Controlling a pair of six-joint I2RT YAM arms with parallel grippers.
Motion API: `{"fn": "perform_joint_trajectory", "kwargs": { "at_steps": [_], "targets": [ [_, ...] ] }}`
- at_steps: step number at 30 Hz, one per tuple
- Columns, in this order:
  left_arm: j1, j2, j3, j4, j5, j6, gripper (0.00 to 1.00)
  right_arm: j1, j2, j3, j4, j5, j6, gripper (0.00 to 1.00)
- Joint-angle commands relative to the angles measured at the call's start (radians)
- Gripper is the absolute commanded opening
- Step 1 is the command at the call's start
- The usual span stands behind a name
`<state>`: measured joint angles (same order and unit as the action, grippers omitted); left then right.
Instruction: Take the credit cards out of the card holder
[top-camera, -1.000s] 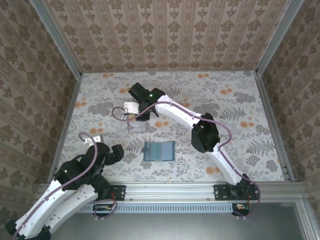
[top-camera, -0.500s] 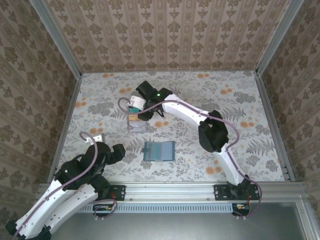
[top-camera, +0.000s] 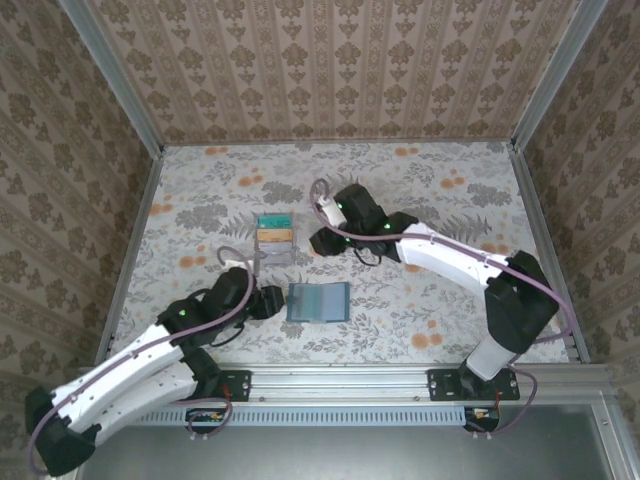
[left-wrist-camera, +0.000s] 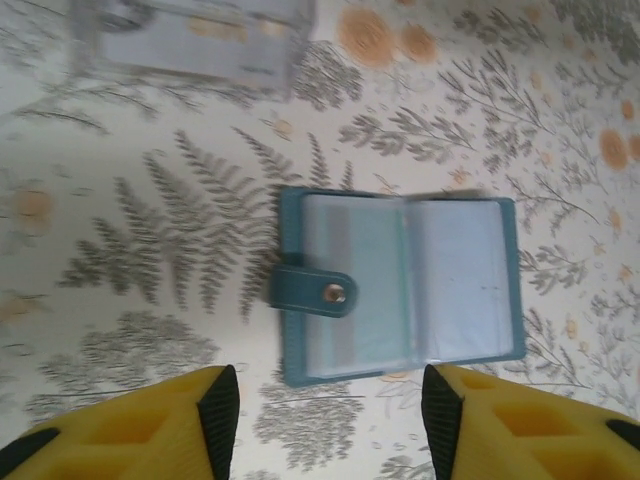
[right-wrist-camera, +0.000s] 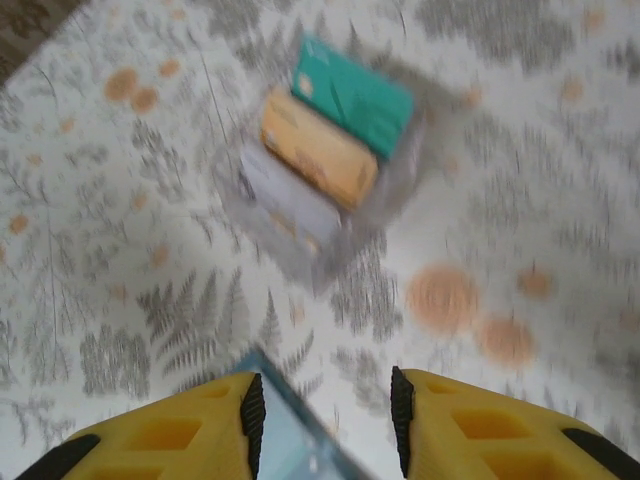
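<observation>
Left wrist view: my left jaws are spread and empty; the card holder lies open on the bench just ahead. My right jaws are spread too, near the credit cards.

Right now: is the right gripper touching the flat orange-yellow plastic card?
Apart. Right wrist view: bare patterned tablecloth separates the right gripper from the orange-yellow card.

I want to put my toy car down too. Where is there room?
Free: the bare table behind the right arm, in the far-right part, and the far-left corner. Crowded: the middle, around the tray, the card holder, the left pincer and the right pincer.
</observation>
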<state>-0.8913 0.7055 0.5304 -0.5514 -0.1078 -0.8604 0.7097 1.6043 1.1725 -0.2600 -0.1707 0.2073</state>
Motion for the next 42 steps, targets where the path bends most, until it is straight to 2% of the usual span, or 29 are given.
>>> {"fn": "perform_joint_trajectory", "kwargs": {
  "at_steps": [1,7,12,18,23,31,35,42],
  "targets": [
    [-0.061,0.074,-0.011,0.142,-0.009,-0.012,0.49,0.0,-0.104,-0.162,0.052,0.031,0.159,0.41],
    [-0.14,0.273,0.018,0.229,-0.028,-0.019,0.44,0.01,-0.261,-0.414,0.094,0.049,0.291,0.39],
    [-0.147,0.398,0.024,0.294,-0.03,-0.013,0.44,0.039,-0.293,-0.521,0.151,0.037,0.365,0.37],
    [-0.07,0.468,-0.018,0.363,0.032,-0.008,0.44,0.076,-0.232,-0.531,0.19,0.036,0.395,0.35],
    [-0.045,0.466,-0.036,0.376,0.045,0.002,0.43,0.098,-0.154,-0.509,0.214,0.024,0.402,0.33],
    [-0.043,0.478,-0.043,0.386,0.066,0.011,0.4,0.119,-0.08,-0.473,0.165,0.064,0.399,0.31],
    [-0.045,0.491,-0.036,0.385,0.078,0.014,0.38,0.125,-0.066,-0.472,0.162,0.072,0.397,0.24],
    [-0.106,0.527,0.026,0.347,0.062,0.06,0.38,0.127,-0.057,-0.468,0.162,0.077,0.398,0.19]
  ]
}}
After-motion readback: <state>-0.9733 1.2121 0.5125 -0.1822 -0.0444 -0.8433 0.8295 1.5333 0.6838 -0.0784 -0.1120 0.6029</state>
